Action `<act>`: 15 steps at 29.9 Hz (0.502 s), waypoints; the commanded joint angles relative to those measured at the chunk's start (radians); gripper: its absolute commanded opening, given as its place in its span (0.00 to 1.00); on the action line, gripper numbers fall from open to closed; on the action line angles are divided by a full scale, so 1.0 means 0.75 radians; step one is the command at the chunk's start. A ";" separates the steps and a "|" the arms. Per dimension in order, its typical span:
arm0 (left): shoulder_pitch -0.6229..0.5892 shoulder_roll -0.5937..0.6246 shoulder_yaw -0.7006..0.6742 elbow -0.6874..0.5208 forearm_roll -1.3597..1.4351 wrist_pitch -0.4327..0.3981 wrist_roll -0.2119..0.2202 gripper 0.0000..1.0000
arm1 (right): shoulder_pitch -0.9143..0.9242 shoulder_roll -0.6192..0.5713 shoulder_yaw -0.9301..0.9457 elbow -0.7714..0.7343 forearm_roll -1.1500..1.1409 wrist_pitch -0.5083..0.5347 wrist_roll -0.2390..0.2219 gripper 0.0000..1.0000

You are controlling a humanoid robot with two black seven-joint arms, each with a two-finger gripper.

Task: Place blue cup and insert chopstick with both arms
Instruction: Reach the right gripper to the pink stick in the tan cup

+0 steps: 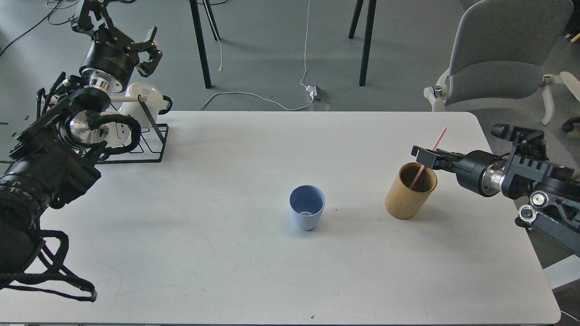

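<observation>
The blue cup [307, 207] stands upright and empty near the middle of the white table [235, 253]. One pink chopstick [437, 139] leans in the tan bamboo holder [410, 192], to the right of the cup. My right gripper [425, 156] reaches in from the right, just above the holder's rim. Its dark fingers cross the chopstick's middle, and I cannot make out whether they are closed on it. My left gripper [152, 47] is raised at the far left, above the mug rack, with its fingers spread and empty.
A black wire rack [145, 145] with white mugs [142, 97] stands at the table's back left corner, under my left arm. A grey chair [503, 59] stands off the table's right back corner. Cables and chair legs lie on the floor behind.
</observation>
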 commanded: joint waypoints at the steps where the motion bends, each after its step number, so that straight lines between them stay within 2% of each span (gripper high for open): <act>1: 0.010 0.001 0.001 0.007 -0.001 0.000 -0.001 0.99 | 0.004 0.027 0.000 -0.011 -0.032 0.001 -0.003 0.21; 4: 0.008 0.007 -0.010 0.007 -0.007 0.000 -0.005 0.99 | 0.004 0.015 0.000 -0.003 -0.052 0.001 -0.003 0.07; 6: 0.006 0.009 -0.026 0.005 -0.007 0.000 -0.005 0.99 | 0.002 0.009 0.000 0.000 -0.081 -0.001 -0.001 0.01; 15: 0.006 0.032 -0.046 0.003 -0.007 0.000 -0.005 0.99 | 0.030 -0.079 0.014 0.112 -0.095 -0.003 -0.001 0.00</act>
